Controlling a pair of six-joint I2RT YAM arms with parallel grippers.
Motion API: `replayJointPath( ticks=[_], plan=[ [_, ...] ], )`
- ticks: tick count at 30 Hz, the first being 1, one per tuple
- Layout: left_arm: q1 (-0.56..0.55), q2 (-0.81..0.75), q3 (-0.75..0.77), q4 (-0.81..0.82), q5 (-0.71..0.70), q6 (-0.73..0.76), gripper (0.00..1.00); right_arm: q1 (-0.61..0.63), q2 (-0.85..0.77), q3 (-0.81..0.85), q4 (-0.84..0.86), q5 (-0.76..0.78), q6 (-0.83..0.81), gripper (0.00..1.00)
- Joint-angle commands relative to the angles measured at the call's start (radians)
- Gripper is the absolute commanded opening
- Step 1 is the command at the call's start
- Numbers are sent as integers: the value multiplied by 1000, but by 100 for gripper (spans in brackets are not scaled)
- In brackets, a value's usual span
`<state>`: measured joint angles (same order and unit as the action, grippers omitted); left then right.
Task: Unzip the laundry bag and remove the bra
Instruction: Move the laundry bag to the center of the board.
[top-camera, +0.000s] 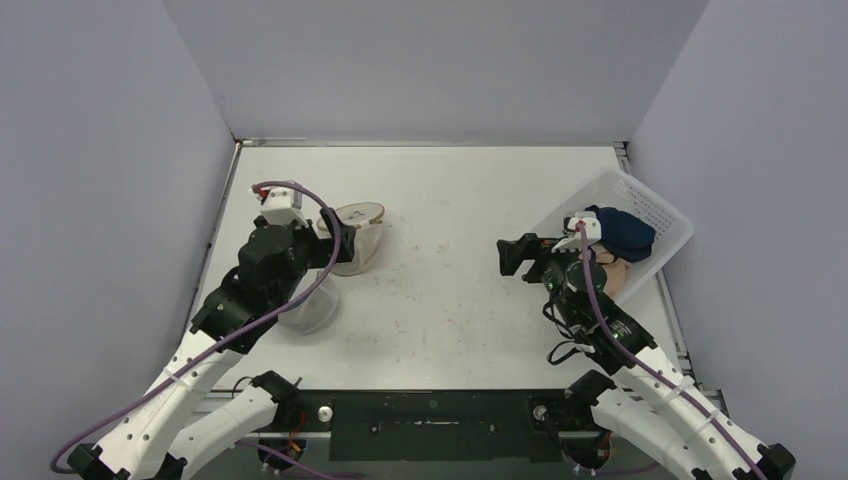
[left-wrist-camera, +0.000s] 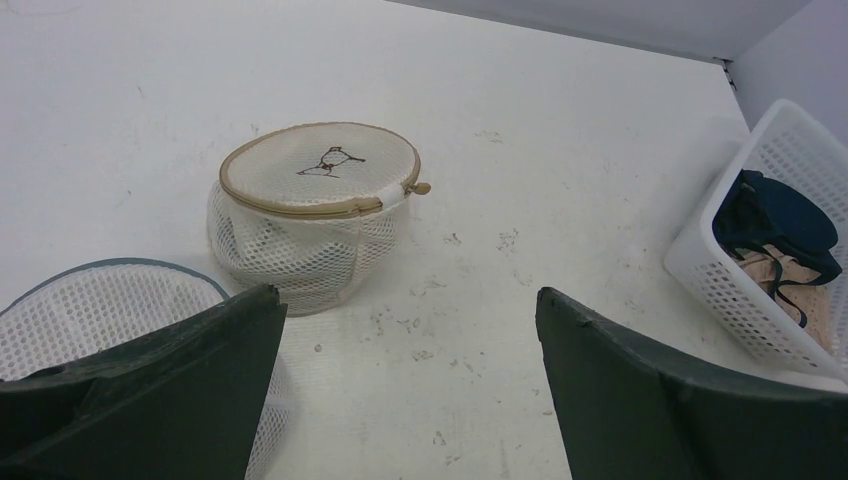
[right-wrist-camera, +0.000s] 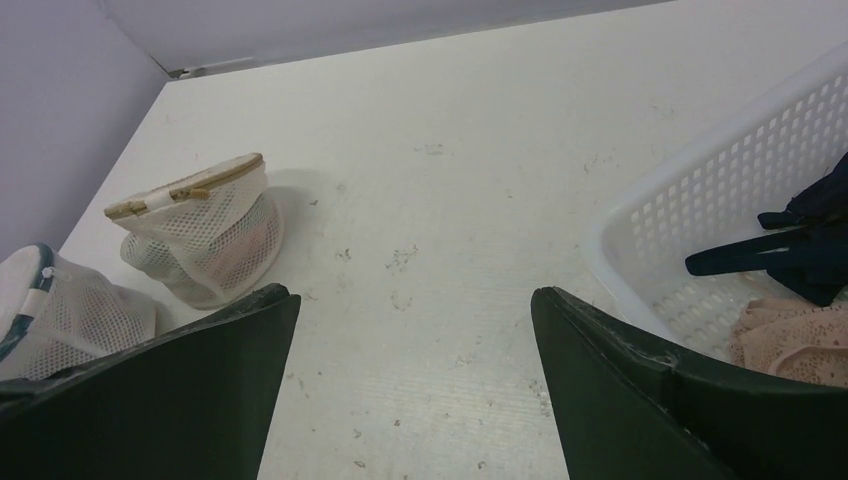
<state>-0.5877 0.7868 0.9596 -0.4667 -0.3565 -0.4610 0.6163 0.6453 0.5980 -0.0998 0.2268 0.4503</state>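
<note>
A round white mesh laundry bag (left-wrist-camera: 312, 218) with tan zip trim and a bra drawing on its lid stands left of the table's middle. It also shows in the top view (top-camera: 358, 232) and in the right wrist view (right-wrist-camera: 205, 240). Its zip looks closed, with the pull (left-wrist-camera: 421, 188) at the right rim. Something pale pink shows through the mesh; the bra itself is not clear. My left gripper (left-wrist-camera: 410, 300) is open and empty, just short of the bag (top-camera: 338, 243). My right gripper (right-wrist-camera: 415, 300) is open and empty, over the table's right middle (top-camera: 510, 256).
A second mesh bag with grey trim (left-wrist-camera: 95, 310) (top-camera: 308, 305) lies under my left arm. A white plastic basket (top-camera: 655, 215) at the right edge holds a navy garment (right-wrist-camera: 815, 245) and a beige lace one (right-wrist-camera: 790, 335). Grey walls enclose the table.
</note>
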Motion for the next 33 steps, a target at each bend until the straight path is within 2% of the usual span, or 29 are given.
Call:
replayJointPath(
  ticks=[1, 4, 7, 11, 13, 15, 18, 21, 25, 30, 33],
  plan=[
    [-4, -28, -5, 48, -10, 22, 96, 3, 2, 41, 0, 9, -7, 90],
    [-9, -52, -24, 63, -17, 24, 96, 3, -5, 27, 15, 99, 73, 90],
    [-32, -85, -50, 81, -29, 28, 96, 1, 14, 43, 59, 52, 64, 90],
    [-44, -127, -105, 82, -84, 17, 96, 0, 201, 167, 49, -113, 63, 91],
    [-45, -146, -125, 72, -175, -10, 96, 1, 294, 199, 85, -168, 98, 93],
    [-45, -173, -144, 73, -199, -21, 96, 3, 362, 206, 163, -216, 128, 94],
    [-44, -209, -154, 39, -193, -61, 96, 4, 461, 208, 262, -281, 192, 96],
    [-42, -225, -133, -76, -186, -140, 96, 13, 568, 230, 345, -346, 262, 98],
    [-38, -242, -145, -205, -161, -308, 96, 56, 707, 265, 448, -376, 339, 100],
    [-36, -313, -216, -222, -120, -407, 96, 88, 911, 338, 602, -448, 492, 95],
    [-36, -354, -249, -210, -112, -426, 96, 107, 998, 392, 636, -441, 558, 93]
  ],
)
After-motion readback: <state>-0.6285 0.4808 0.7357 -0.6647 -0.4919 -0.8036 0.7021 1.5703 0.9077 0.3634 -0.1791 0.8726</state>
